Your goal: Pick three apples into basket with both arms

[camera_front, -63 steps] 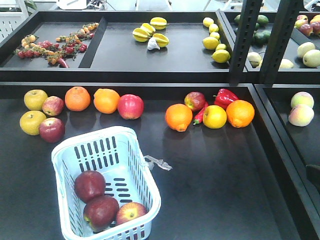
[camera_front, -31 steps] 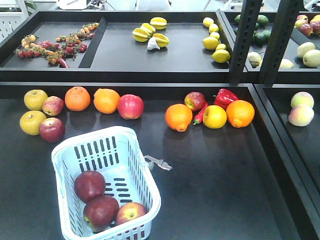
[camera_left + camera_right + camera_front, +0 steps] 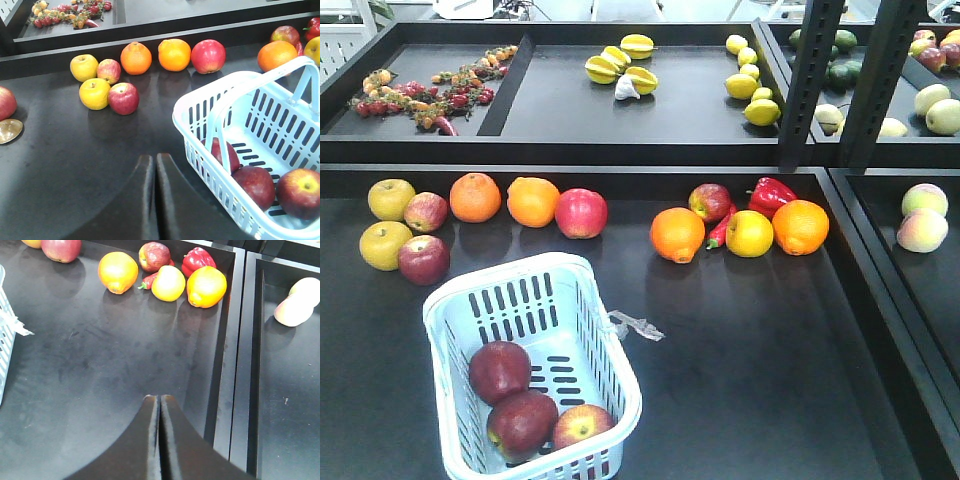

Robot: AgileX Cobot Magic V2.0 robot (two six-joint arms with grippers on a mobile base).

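Three apples, two dark maroon (image 3: 500,371) (image 3: 521,423) and one yellow-blushed red (image 3: 582,426), are lying inside the white slotted plastic basket (image 3: 605,325); the task is looking complete. Left gripper (image 3: 154,165) and right gripper (image 3: 160,405) are hanging pressed together, empty.

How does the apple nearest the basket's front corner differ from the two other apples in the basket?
The blush apple is red with a yellowish patch; the two dark apples are plain maroon. It also looks a little smaller, and it lies at the basket's near right corner, while they lie along the left side. All three rest inside, close together.
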